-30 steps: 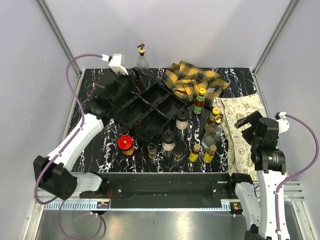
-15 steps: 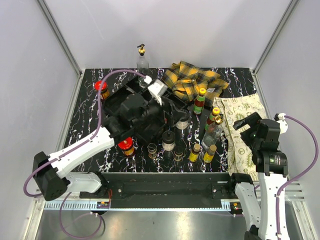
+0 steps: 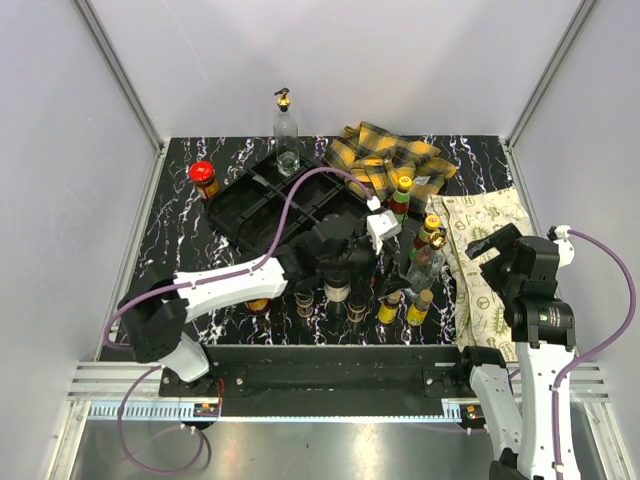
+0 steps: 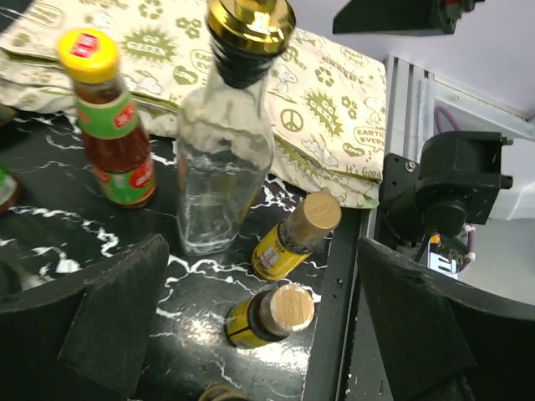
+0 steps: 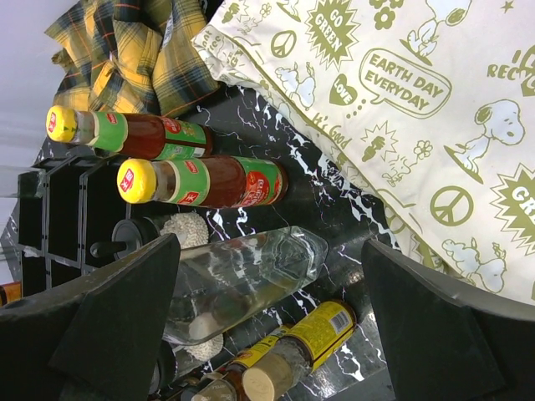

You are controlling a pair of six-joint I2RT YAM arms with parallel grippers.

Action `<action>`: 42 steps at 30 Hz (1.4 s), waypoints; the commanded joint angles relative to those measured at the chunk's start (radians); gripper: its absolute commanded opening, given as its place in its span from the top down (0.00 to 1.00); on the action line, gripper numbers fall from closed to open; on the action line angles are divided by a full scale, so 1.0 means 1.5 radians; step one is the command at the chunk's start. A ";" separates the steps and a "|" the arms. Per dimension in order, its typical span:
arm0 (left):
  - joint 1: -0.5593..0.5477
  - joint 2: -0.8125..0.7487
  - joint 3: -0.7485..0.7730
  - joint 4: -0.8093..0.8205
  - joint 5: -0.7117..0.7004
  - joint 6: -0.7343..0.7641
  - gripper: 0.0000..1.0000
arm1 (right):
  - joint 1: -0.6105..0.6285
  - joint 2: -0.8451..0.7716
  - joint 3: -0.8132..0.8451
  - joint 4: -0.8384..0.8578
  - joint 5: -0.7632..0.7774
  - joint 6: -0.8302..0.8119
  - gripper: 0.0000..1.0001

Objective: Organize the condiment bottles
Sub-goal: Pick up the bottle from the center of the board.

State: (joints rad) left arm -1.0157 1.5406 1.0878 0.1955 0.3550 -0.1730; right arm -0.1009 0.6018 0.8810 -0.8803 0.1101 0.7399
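Clear glass bottle (image 4: pixel 219 175) just ahead, btwn left jaws (spread wide).

We are counting two yellow-capped sauce bottles (image 3: pixel 401 198) (image 3: pixel 430 228) at three o'clock on the tabletop (image 3: pixel 185 240). We are also counting two gold-spouted clear bottles (image 3: pixel 285 118) (image 3: pixel 424 262) at twelve and four o'clock, and two cork-topped yellow-labelled bottles (image 4: pixel 297 236) (image 4: pixel 266 314) at five. We are seeing one red-lidded jar (image 3: pixel 204 177) in plain sight at ten o'clock, one black divided tray (image 3: pixel 240 205), one yellow plaid cloth (image 3: pixel 375 155) and one cream printed cloth (image 3: pixel 490 250). Small jars (image 3: pixel 303 300) at six o'clock are sitting too hidden to count.
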 commanded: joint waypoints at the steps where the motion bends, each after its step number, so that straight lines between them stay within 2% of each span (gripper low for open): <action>1: -0.005 0.036 0.053 0.123 0.017 0.010 0.04 | -0.003 -0.014 -0.014 0.023 -0.013 0.014 0.00; 12: -0.004 0.128 0.136 0.196 0.014 0.009 0.10 | -0.002 0.013 -0.014 0.029 0.002 -0.004 0.00; 18: -0.004 0.181 0.210 0.166 0.033 0.017 0.17 | -0.003 0.015 -0.012 0.030 -0.001 -0.005 0.00; 28: -0.004 0.213 0.229 0.174 0.034 0.010 0.27 | -0.003 0.019 -0.006 0.031 0.004 -0.014 0.00; 34: -0.005 0.232 0.240 0.177 0.043 0.000 0.35 | -0.002 0.017 -0.004 0.031 0.008 -0.017 0.00; 42: -0.005 0.245 0.243 0.202 0.049 -0.024 0.55 | -0.003 0.007 -0.015 0.029 0.001 -0.019 0.00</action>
State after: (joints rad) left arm -1.0241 1.8988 1.4075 0.4145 0.4042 -0.1921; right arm -0.1013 0.6250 0.8623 -0.8719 0.1112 0.7296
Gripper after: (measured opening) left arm 0.499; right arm 0.994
